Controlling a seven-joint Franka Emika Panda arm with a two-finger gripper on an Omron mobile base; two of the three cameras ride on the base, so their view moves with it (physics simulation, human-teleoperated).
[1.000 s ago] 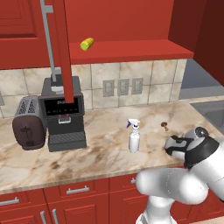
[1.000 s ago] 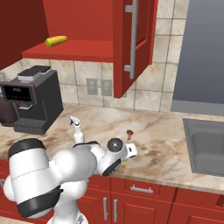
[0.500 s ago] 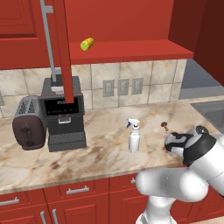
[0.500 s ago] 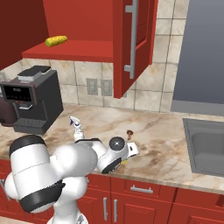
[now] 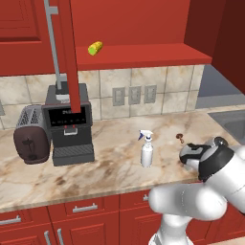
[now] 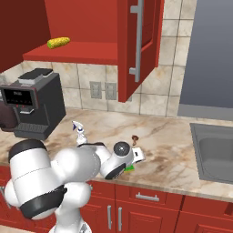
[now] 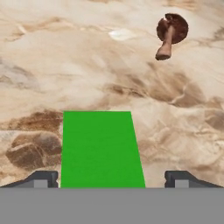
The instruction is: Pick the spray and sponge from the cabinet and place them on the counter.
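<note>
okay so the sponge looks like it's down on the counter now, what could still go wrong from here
1. The sponge lies flat between the open fingertips of the gripper; a slanted lift-off might drag it along the counter.
2. It sits near the counter's front edge, so a nudge could push it off.
3. The small brown mushroom lies just ahead; a forward sweep could knock it.

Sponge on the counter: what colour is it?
Bright green; the sponge shows best in the hand view, flat on the marbled counter.
</note>
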